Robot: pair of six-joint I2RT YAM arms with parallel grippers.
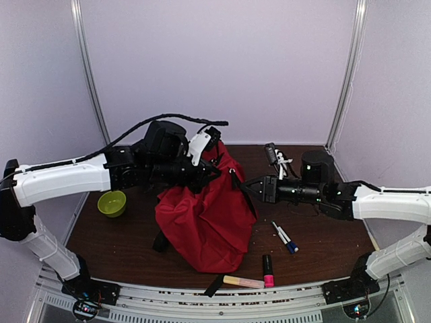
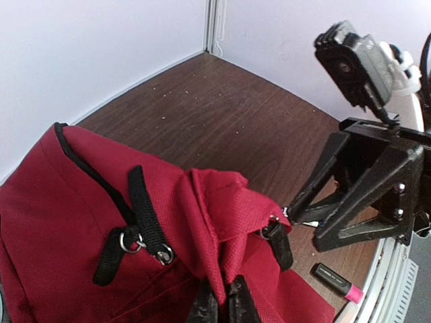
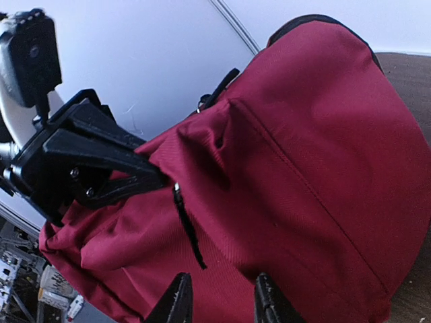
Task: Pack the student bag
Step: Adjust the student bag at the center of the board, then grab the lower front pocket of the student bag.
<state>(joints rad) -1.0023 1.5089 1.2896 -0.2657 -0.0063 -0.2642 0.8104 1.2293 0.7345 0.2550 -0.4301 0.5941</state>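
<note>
Student bag (image 1: 202,215): red, centre frame, slumped on table (image 1: 121,245).
Feel: soft, limp, likely light.
Left gripper (image 2: 221,299): I pinch its top fold tight.
Right gripper (image 3: 219,303): parted, empty, against its side.
Best hold: seams, straps.

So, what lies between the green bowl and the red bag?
Nothing. In the top view, the stretch of table between the green bowl and the red bag is bare brown wood.

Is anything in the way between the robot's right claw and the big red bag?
Nothing visible is. The right gripper, fingers apart, points straight at the student bag, close to its red fabric. The left gripper pinches the bag's top.
</note>
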